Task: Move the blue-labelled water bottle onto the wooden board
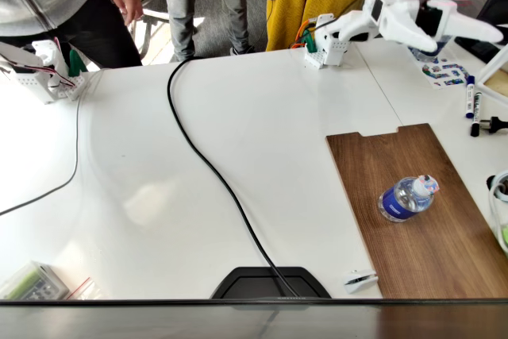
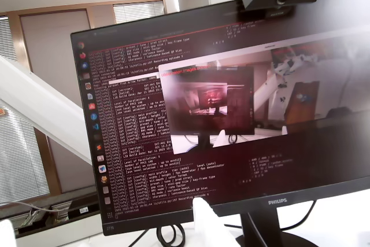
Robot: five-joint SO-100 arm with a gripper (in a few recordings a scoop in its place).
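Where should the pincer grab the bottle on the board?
Grip the bottle across its blue-labelled middle, coming in from the side. It stands upright on the board, cap toward upper right in the fixed view, so close across the round body, not along it; the cap end looks too narrow.

Blue-labelled water bottle (image 1: pixel 406 198) stands upright on the wooden board (image 1: pixel 421 236)
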